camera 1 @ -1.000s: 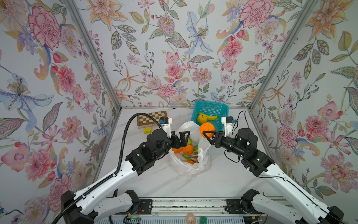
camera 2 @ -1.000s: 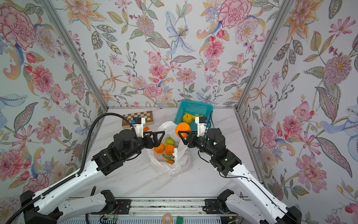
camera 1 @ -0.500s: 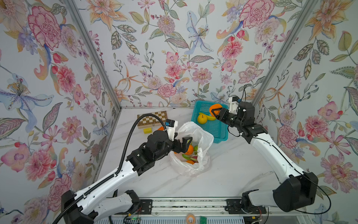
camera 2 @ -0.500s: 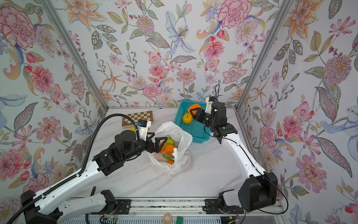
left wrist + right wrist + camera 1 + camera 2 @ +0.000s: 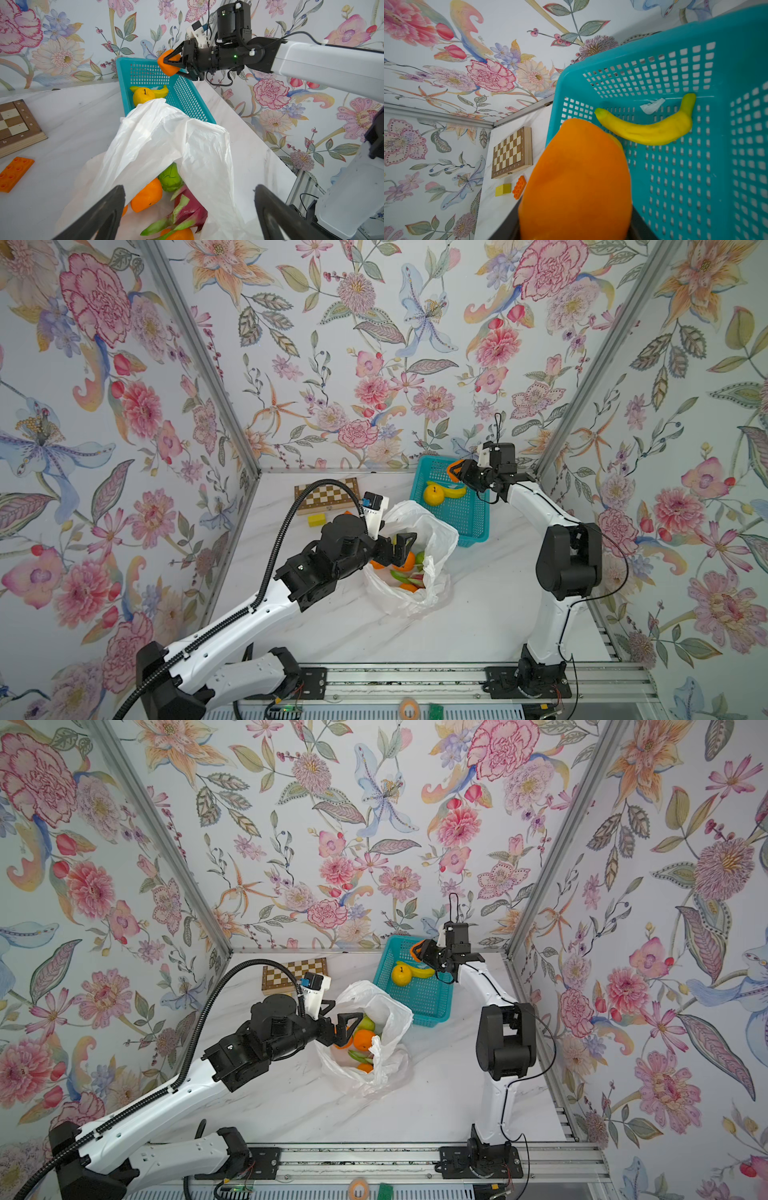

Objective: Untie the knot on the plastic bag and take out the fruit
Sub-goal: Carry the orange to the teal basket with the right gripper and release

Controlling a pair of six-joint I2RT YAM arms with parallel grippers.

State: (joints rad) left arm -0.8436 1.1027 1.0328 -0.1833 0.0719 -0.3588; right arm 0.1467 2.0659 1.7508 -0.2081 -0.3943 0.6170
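The plastic bag (image 5: 436, 531) lies in the middle of the tabletop (image 5: 478, 614) with its mouth open. No knot shows anywhere on the film, so the untying looks done and the work now is emptying the bag.

The right hand (image 5: 456, 472) is closed around an orange (image 5: 577, 178), held above the far end of the blue-green basket (image 5: 187, 93) at the far right, clear of the basket's floor. I judge it is about ready to be let go there. In the basket lie a yellow apple (image 5: 433, 494) and, just beside it, a banana (image 5: 648, 131).

The left hand (image 5: 190, 189) is spread wide and empty, hovering well above the bag and the fruit inside. Left in the bag are at least two oranges (image 5: 147, 196), a green fruit (image 5: 170, 178) and a pink dragon fruit (image 5: 191, 209). Whether more sits under the film cannot be told. So two pieces are out, one is in the hand over the basket, and most of the emptying remains.
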